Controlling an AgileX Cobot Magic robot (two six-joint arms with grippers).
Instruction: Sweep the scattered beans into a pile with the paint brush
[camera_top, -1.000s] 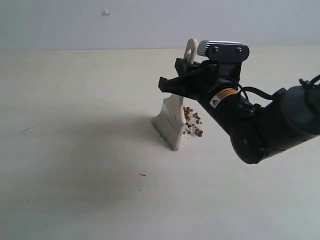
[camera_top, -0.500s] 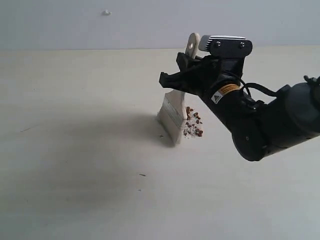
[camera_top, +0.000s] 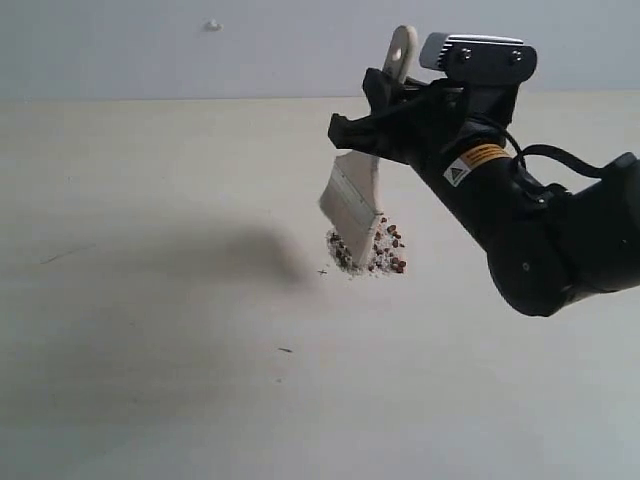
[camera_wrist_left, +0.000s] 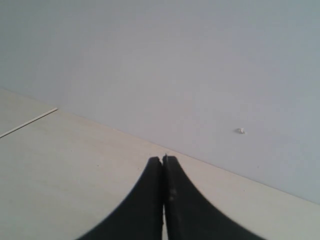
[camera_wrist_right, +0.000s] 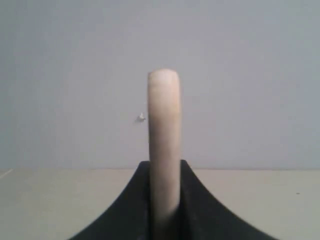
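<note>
Right gripper (camera_top: 372, 128): clamped on the paint brush (camera_top: 352, 203) handle, bristles hanging toward 6 o'clock.
Pile (camera_top: 378, 256): beans (camera_top: 398, 266) and pale grit on the table (camera_top: 150, 300), at 6 o'clock from the gripper, by the bristle tips; contact unclear.
Left gripper (camera_wrist_left: 163, 165): closed, empty.
Handling: likely light; stiff handle, soft bristles; mid-handle hold suits.

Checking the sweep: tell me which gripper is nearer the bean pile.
Right: right gripper holds the paint brush above the pile; left gripper is outside the exterior view.
</note>
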